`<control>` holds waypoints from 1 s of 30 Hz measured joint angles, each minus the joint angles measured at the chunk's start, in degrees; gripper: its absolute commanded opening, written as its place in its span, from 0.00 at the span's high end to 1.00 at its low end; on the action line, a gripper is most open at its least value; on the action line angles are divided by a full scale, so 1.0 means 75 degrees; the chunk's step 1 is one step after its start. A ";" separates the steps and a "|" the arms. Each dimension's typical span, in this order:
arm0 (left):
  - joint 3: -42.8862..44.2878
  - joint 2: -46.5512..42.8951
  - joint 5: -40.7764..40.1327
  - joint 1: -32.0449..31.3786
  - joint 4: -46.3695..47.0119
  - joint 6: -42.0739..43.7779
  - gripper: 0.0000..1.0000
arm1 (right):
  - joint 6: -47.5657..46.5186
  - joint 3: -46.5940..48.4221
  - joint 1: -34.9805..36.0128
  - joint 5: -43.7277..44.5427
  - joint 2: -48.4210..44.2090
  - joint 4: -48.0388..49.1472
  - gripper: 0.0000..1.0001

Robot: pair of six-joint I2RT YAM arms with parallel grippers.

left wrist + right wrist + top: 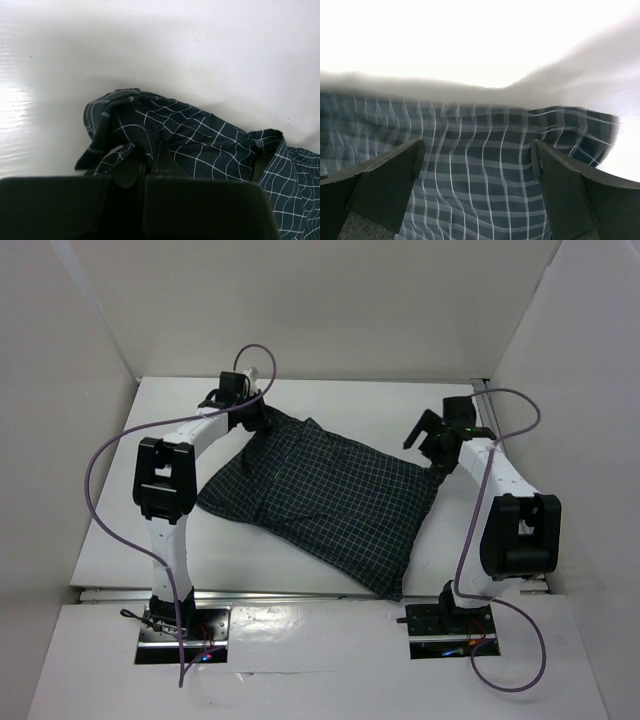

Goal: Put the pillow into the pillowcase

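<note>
Dark checked pillowcase (330,495) spread slantwise on the white table (250,552), a gripper at each far corner.
The pillowcase lies in the middle of the table, its far-left corner bunched up; whether the pillow is inside cannot be told. The left gripper (145,170) is clamped tight on that bunched corner. The right gripper (477,155) hangs with its fingers wide apart just over the cloth's right corner.
</note>
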 measured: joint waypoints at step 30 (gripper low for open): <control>0.5837 0.1265 0.0251 0.0187 -0.1725 0.0207 1.00 | -0.1244 0.7131 -0.0912 -0.1116 0.3118 -0.0574 1.00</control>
